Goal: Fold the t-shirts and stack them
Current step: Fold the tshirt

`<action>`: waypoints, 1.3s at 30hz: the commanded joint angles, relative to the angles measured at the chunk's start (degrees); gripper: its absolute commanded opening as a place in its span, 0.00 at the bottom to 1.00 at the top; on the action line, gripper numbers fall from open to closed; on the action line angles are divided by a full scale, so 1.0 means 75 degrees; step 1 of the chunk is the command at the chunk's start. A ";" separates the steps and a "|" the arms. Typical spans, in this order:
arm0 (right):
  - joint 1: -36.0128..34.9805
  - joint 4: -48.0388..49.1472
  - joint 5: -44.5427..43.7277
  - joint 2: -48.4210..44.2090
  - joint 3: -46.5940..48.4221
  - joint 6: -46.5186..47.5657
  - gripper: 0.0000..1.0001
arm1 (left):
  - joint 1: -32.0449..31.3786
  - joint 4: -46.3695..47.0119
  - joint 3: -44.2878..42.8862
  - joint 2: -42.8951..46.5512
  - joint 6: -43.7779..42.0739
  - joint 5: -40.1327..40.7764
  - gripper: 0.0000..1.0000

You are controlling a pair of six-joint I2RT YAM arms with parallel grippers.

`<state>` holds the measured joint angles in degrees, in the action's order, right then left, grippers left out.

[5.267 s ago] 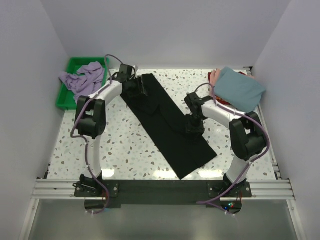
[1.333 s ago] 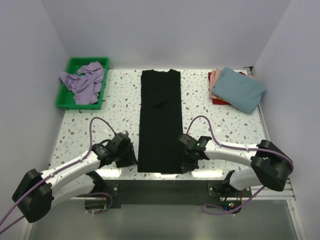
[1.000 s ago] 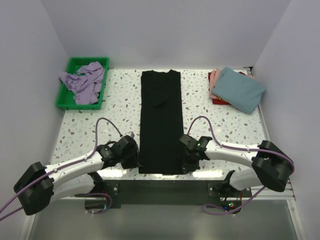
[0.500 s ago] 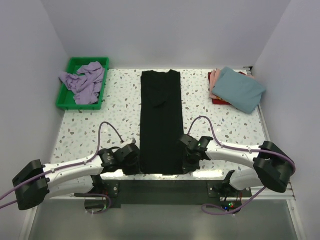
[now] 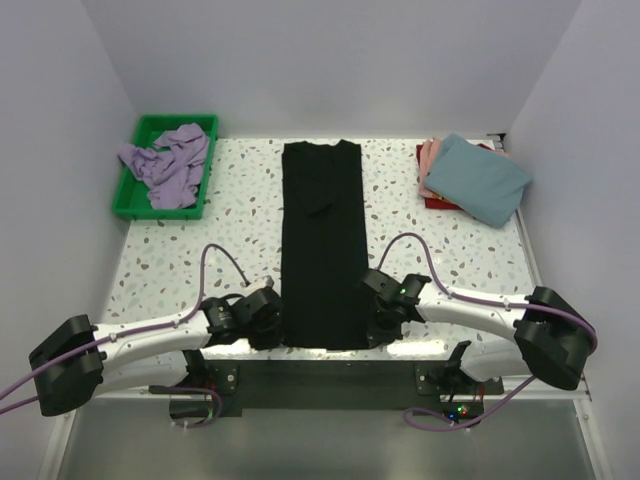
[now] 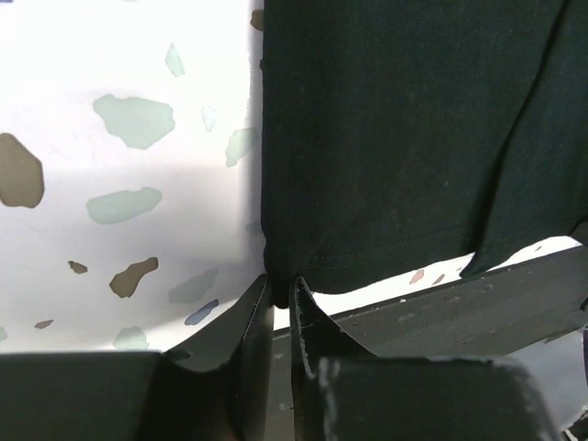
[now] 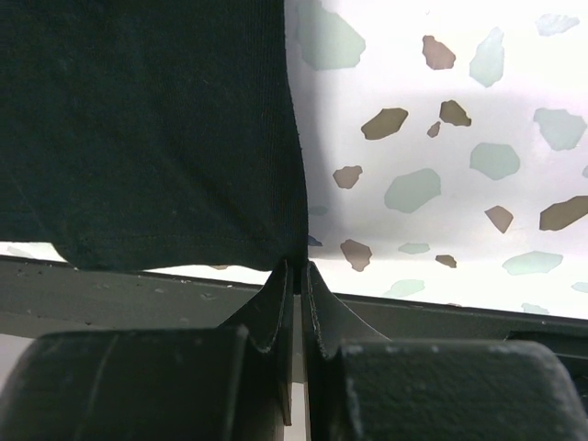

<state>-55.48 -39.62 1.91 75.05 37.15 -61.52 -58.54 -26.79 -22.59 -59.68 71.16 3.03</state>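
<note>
Top external view, items by size.
Table (image 5: 200, 250): speckled.
Black t-shirt (image 5: 320, 240): long narrow strip down the middle; cross-folds left to do.
Teal-blue t-shirt (image 5: 478, 178): folded, topping pink t-shirt (image 5: 428, 152) and dark red t-shirt (image 5: 436, 204), far right; judged done.
Lavender t-shirt (image 5: 165, 160): crumpled in green tray (image 5: 140, 128), unfolded.
Right gripper (image 7: 296, 268): pinching the strip's near right corner.
Left gripper (image 6: 280, 289): nearly together at the near left corner; grip cannot be told.

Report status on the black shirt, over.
Right gripper shut on near-right corner of black t-shirt. Left gripper at near-left corner, grip unclear. Shirt lies flat in a long strip. Nothing on it.
</note>
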 commanded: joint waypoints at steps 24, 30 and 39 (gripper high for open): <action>0.0027 -0.2276 -0.1660 -0.0386 0.2661 0.0631 0.00 | 0.0118 -0.1678 -0.2424 -0.0503 -0.0498 0.1646 0.00; 0.0588 -0.2136 -0.1814 0.0153 0.3379 0.1393 0.00 | 0.1183 -0.0990 -0.2906 -0.0855 -0.1330 0.1343 0.00; 0.1913 -0.1668 -0.1427 0.1230 0.4257 0.2623 0.00 | 0.2003 -0.0343 -0.3889 -0.2131 -0.2420 0.1120 0.00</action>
<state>-43.18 -53.98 -8.14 82.32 64.64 -46.78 -46.30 -33.17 -47.11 -73.97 57.80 11.00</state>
